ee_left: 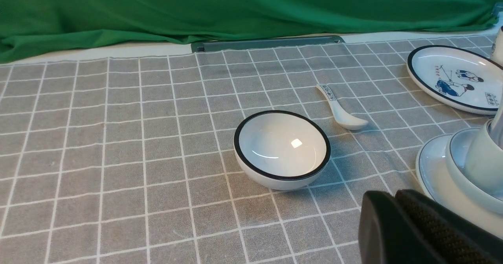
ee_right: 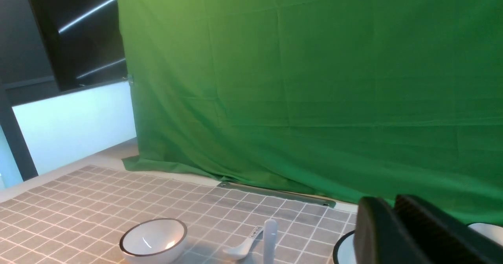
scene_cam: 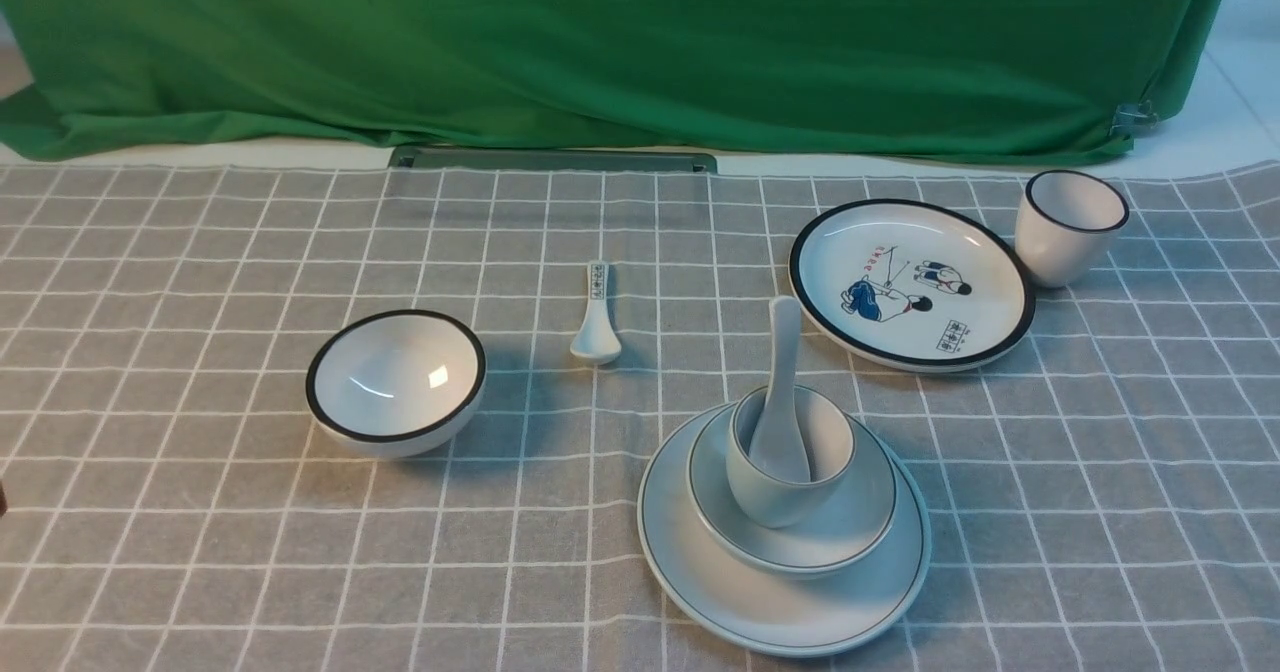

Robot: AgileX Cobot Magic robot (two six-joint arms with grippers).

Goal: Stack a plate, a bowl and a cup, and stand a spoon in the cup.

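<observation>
The pale plate (scene_cam: 700, 592) lies near the table's front, right of centre. The bowl (scene_cam: 860, 522) sits in it, and the cup (scene_cam: 770, 497) stands in the bowl. The plain white spoon (scene_cam: 783, 382) stands in the cup with its handle leaning up and away. No arm shows in the front view. In the left wrist view my left gripper (ee_left: 396, 195) is shut and empty, raised above the table. In the right wrist view my right gripper (ee_right: 394, 201) is raised and holds nothing. Its fingers lie close together, and the spoon handle (ee_right: 270, 236) shows below.
A black-rimmed bowl (scene_cam: 396, 382) stands left of centre, with a small marked spoon (scene_cam: 597, 317) lying behind the stack. A cartoon plate (scene_cam: 850, 242) and a black-rimmed cup (scene_cam: 1070, 227) are at the back right. A green curtain (scene_cam: 640, 42) closes off the table's far edge.
</observation>
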